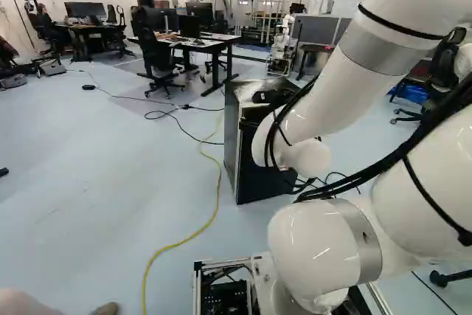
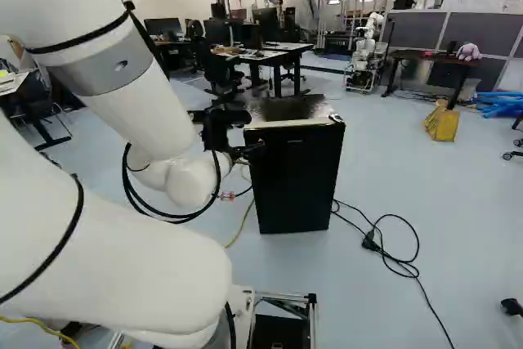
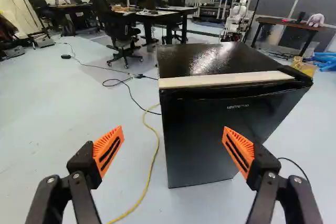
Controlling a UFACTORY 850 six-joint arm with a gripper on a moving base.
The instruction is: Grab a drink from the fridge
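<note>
A robot arm's claw, its orange-padded fingers spread and gripping nothing, faces a black mini fridge on the floor ahead, its door closed and any drink hidden from view. The door's left edge lies ahead, between the line of the two fingers, likely the side to pull first.

I see my white arm banded in grey and black, its black hand with orange pads slotted dark, a black fridge edged by a cream strip, a yellow cable, and pale blue floor.
</note>
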